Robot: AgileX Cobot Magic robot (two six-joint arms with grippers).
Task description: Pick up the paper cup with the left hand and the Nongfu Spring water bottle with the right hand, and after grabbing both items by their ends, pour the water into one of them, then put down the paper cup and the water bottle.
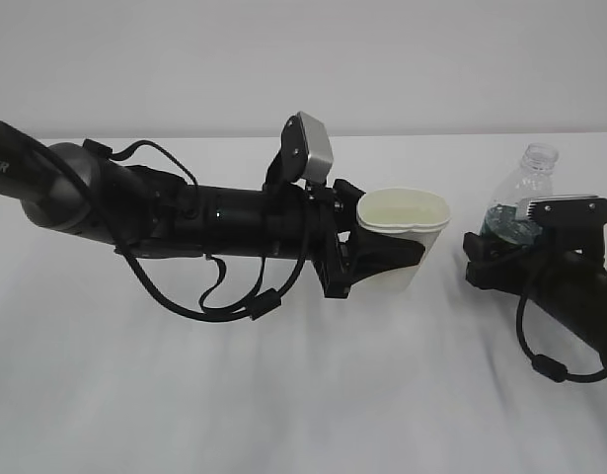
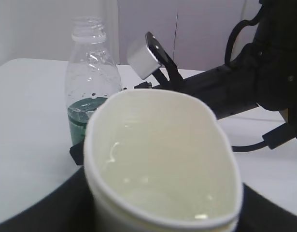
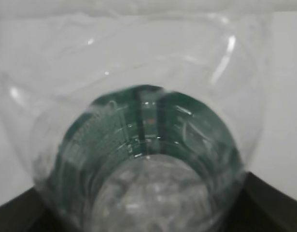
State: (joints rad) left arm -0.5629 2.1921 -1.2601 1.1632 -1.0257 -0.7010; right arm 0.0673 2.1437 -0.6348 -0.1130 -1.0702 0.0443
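The paper cup is upright at the middle, its rim squeezed to an oval, with my left gripper holding its lower wall. In the left wrist view the paper cup fills the front, pale yellowish inside with a few wet glints low down, and black fingers flank it. The Nongfu Spring water bottle stands upright at the right, capless, its green label low. My right gripper surrounds its base. In the right wrist view the bottle sits between dark fingers; contact is unclear.
A white table lies under both arms, with a pale wall behind. The left arm's loose black cables hang close to the tabletop. The right arm and its grey camera stand just right of the bottle.
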